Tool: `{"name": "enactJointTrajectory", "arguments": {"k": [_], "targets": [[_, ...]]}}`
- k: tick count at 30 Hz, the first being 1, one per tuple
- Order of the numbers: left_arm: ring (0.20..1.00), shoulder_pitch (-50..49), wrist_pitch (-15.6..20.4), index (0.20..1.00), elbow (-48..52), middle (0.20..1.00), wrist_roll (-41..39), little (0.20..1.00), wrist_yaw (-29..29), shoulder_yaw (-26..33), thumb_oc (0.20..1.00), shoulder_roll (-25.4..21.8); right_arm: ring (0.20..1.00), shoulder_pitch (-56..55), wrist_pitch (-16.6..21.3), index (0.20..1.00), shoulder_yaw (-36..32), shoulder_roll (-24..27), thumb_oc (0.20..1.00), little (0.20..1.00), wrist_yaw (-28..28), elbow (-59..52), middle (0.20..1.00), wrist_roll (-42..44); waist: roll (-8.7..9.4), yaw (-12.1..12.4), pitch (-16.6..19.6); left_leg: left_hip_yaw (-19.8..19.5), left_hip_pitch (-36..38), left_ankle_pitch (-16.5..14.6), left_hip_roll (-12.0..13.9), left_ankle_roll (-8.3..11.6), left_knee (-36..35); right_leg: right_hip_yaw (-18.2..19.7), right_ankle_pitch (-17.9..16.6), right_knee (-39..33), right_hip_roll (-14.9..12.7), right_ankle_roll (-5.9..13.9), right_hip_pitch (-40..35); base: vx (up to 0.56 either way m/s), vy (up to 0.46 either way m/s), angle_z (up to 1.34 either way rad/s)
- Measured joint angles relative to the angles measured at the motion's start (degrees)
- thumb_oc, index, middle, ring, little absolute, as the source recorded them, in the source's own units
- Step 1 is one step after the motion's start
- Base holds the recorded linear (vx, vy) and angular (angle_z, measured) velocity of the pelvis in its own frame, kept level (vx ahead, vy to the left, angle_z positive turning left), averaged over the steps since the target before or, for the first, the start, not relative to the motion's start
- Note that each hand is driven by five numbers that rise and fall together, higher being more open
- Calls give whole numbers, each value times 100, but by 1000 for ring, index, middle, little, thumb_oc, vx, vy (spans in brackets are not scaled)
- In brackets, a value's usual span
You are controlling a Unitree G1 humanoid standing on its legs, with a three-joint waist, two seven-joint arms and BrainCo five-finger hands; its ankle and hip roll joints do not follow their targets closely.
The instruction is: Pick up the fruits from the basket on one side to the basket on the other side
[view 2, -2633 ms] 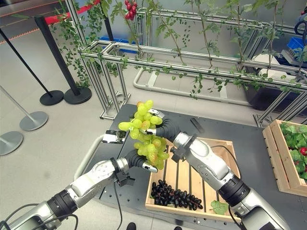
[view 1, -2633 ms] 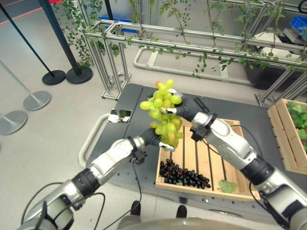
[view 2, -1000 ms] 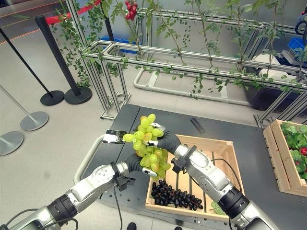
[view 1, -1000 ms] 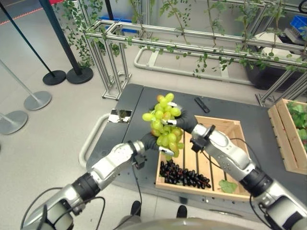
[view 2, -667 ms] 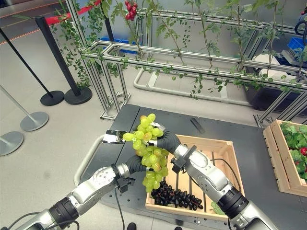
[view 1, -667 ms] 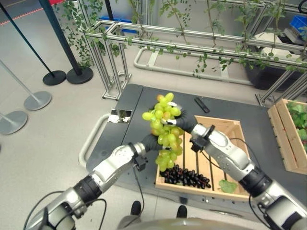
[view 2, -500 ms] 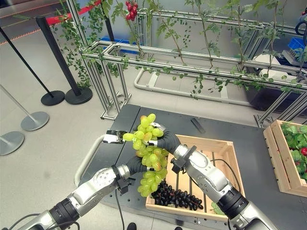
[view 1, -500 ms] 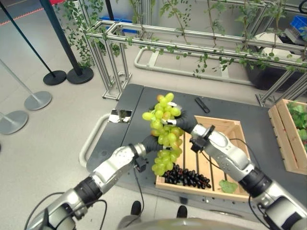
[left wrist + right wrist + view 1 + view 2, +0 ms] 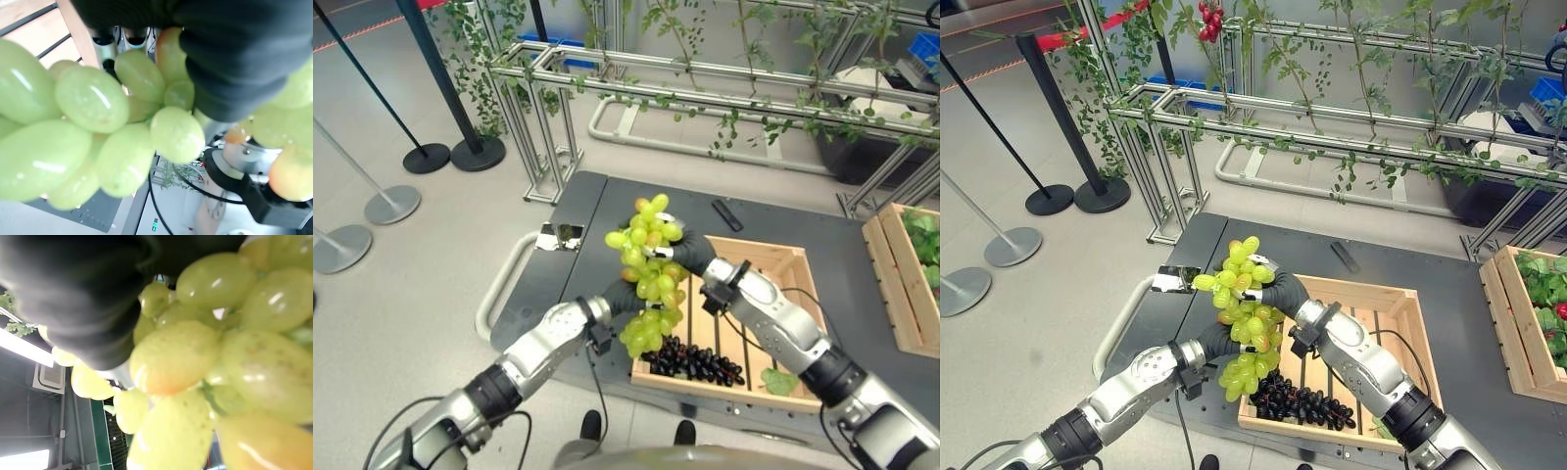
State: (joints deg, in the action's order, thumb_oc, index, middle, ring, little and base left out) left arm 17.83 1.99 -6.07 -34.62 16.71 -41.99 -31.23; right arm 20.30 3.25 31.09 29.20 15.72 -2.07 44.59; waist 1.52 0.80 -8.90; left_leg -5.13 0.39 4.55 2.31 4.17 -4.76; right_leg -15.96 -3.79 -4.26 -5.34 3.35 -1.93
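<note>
A long bunch of green grapes point(image 9: 646, 279) hangs in the air over the left rim of the wooden crate point(image 9: 773, 259). My right hand point(image 9: 685, 251) is at the bunch's top, its fingers curled round the upper grapes. My left hand point(image 9: 615, 294) is against the bunch's middle from the left, a fingertip showing in front of the grapes. Both wrist views show the green grapes point(image 9: 93, 122) point(image 9: 195, 362) pressed close to each hand's dark cover. A bunch of dark grapes point(image 9: 695, 360) lies at the crate's near edge, and a green leaf point(image 9: 778, 380) lies in its near right corner.
The crate stands on a dark table point(image 9: 607, 201). A second wooden crate point(image 9: 901, 284) with greens is at the right. A small black bar point(image 9: 725, 214) and a shiny plate point(image 9: 558, 236) lie on the table. An aluminium frame with vines point(image 9: 705, 83) stands behind; stanchions point(image 9: 450, 152) stand far left.
The bunch has come down a little. Its lower end, gathered up at my left hand before, now hangs long below that hand. My right hand keeps hold of the top.
</note>
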Motion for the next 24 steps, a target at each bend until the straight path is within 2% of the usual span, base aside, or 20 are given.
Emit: {"name": "enactJointTrajectory", "arguments": {"k": [2, 3, 11, 24], "targets": [[200, -24, -2, 200, 0, 200, -1, 200, 0, 0, 200, 8, 200, -21, 0, 200, 0, 0, 200, 200, 0, 0, 200, 0, -17, 0, 10, 0, 0, 0, 0, 0, 0, -2, 0, 0, -1, 0, 0, 0, 0, 0], [200, -30, -3, 200, 0, 200, -1, 200, 0, 0, 200, 10, 1000, -27, 0, 1000, 0, 0, 1000, 1000, 0, 2, 1000, 0, -21, -1, 13, -1, 0, 0, 3, 0, 0, -2, 0, 0, 0, 0, 0, 0, 0, 0], [200, -120, -6, 200, -2, 200, -81, 200, -21, 139, 200, 18, 1000, -30, -2, 1000, -2, 39, 1000, 1000, 39, 6, 1000, 0, -25, 2, 15, -6, 0, 0, 18, 0, 4, -10, 6, 0, 1, 9, -6, 0, 0, 0], [200, -485, -3, 200, -6, 200, -517, 200, -124, 1137, 200, 102, 1000, -359, -7, 1000, -448, 230, 1000, 1000, 173, -15, 1000, -20, -25, 0, 15, -38, 6, 0, 25, 0, 11, -25, 15, -11, 1, 21, -26, 0, 0, 0]]}}
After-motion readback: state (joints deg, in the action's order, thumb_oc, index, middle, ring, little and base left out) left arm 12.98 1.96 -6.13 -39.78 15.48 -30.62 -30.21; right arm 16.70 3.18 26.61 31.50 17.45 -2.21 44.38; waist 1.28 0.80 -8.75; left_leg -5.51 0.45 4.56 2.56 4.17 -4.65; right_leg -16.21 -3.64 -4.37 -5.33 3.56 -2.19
